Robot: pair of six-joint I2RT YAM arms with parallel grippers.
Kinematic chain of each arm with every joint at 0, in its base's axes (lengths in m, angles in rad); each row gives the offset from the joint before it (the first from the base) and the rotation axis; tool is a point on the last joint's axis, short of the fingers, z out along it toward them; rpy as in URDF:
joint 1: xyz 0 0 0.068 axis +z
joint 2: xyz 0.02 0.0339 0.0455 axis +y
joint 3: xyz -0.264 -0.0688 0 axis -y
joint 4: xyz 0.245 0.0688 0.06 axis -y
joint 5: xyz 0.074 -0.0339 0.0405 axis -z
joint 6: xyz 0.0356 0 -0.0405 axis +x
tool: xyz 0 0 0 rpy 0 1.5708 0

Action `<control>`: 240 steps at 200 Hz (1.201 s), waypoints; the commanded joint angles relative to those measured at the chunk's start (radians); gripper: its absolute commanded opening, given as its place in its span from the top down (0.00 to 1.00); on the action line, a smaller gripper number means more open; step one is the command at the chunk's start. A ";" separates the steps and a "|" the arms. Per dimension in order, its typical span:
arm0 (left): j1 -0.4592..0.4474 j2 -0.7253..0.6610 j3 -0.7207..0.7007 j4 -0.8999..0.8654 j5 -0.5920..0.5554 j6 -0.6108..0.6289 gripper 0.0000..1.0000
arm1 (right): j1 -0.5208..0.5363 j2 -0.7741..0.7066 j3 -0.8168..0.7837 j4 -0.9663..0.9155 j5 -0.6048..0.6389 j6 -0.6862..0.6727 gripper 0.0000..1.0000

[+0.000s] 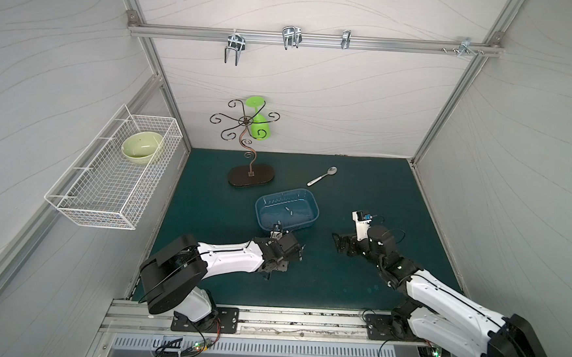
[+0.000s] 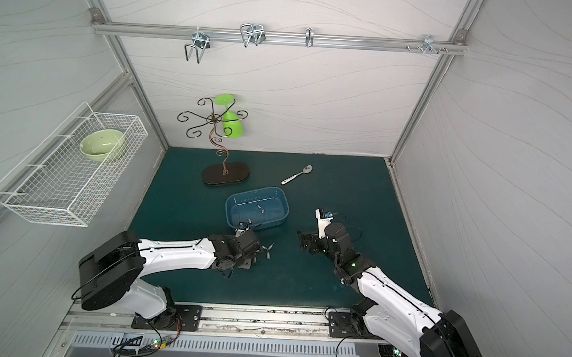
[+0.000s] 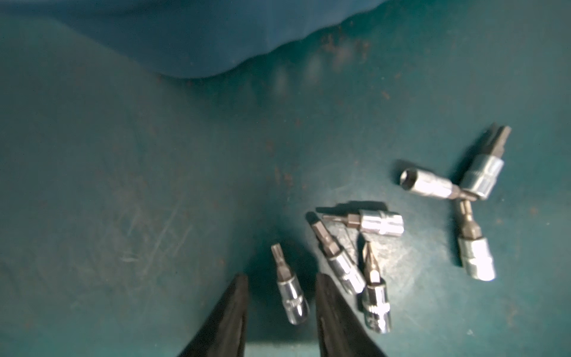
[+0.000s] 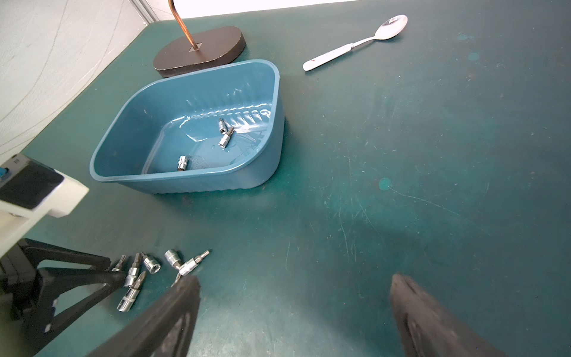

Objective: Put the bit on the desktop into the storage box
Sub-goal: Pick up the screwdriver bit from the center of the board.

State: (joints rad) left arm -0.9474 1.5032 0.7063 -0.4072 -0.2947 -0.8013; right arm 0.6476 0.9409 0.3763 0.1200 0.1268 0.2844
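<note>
Nearest us, our left arm [image 1: 229, 255] and right arm [image 1: 440, 297] reach over the desktop [image 1: 208, 198], where the storage box [image 4: 200, 185] (three bits [image 4: 224, 137] already inside) sits mid-table. Our right gripper [image 4: 295, 278] gapes wide, empty. Our left gripper [image 3: 281, 276] straddles one socket bit [image 3: 290, 293] near the box, jaws narrowly apart, not touching it. Grasping step, we judge: next, pinch squarely, sparing the neighbouring bits [image 3: 343, 265].
</note>
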 commanded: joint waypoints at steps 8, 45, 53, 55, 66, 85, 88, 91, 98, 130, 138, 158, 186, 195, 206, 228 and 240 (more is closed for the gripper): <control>-0.004 0.017 0.017 0.022 0.006 -0.011 0.70 | -0.005 -0.007 0.007 0.014 0.016 0.001 0.01; -0.004 0.027 0.011 0.018 0.009 -0.018 0.76 | -0.005 -0.009 0.007 0.012 0.020 0.003 0.01; -0.004 0.029 0.011 0.018 0.012 -0.020 0.78 | -0.003 -0.011 0.007 0.012 0.020 0.001 0.01; -0.004 0.029 0.010 0.017 0.013 -0.022 0.78 | -0.004 -0.009 0.007 0.012 0.020 0.000 0.01; -0.004 0.030 0.010 0.018 0.017 -0.023 0.79 | -0.004 -0.007 0.009 0.012 0.020 0.000 0.01; -0.004 0.027 0.009 0.012 0.017 -0.025 0.84 | -0.004 -0.002 0.007 0.019 0.015 0.000 0.01; -0.005 0.024 0.009 0.010 0.016 -0.025 0.85 | -0.003 0.000 0.006 0.024 0.014 0.001 0.01; -0.004 0.021 0.007 0.007 0.015 -0.026 0.86 | -0.003 0.003 0.004 0.029 0.012 -0.001 0.01; -0.004 0.015 0.005 0.002 0.010 -0.031 0.87 | -0.003 0.010 0.005 0.035 0.012 -0.001 0.01; -0.004 -0.034 -0.015 0.001 0.002 -0.050 0.94 | -0.003 0.029 0.027 0.023 0.015 -0.013 0.01; -0.004 -0.046 -0.014 -0.009 -0.001 -0.057 0.95 | -0.003 0.029 0.029 0.023 0.013 -0.014 0.01; -0.004 -0.074 0.002 -0.045 -0.015 -0.065 0.98 | -0.003 0.023 0.041 0.008 0.006 -0.023 0.01; -0.004 -0.108 0.048 -0.106 -0.040 -0.070 0.98 | -0.003 0.007 0.035 0.004 0.035 -0.035 0.01; -0.004 -0.118 0.065 -0.118 -0.042 -0.065 0.98 | -0.003 -0.001 0.033 0.003 0.038 -0.039 0.01; -0.004 -0.130 0.090 -0.136 -0.043 -0.051 0.99 | -0.002 -0.013 0.031 0.007 0.040 -0.042 0.01; -0.004 -0.158 0.131 -0.171 -0.051 -0.008 1.00 | -0.003 -0.055 0.003 0.027 0.041 -0.049 0.01; -0.003 -0.176 0.153 -0.185 -0.064 0.033 1.00 | -0.003 -0.100 -0.023 0.029 0.032 -0.049 0.01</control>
State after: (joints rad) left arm -0.9478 1.3708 0.7856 -0.5411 -0.3195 -0.8360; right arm 0.6476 0.9150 0.3874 0.1276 0.1535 0.2535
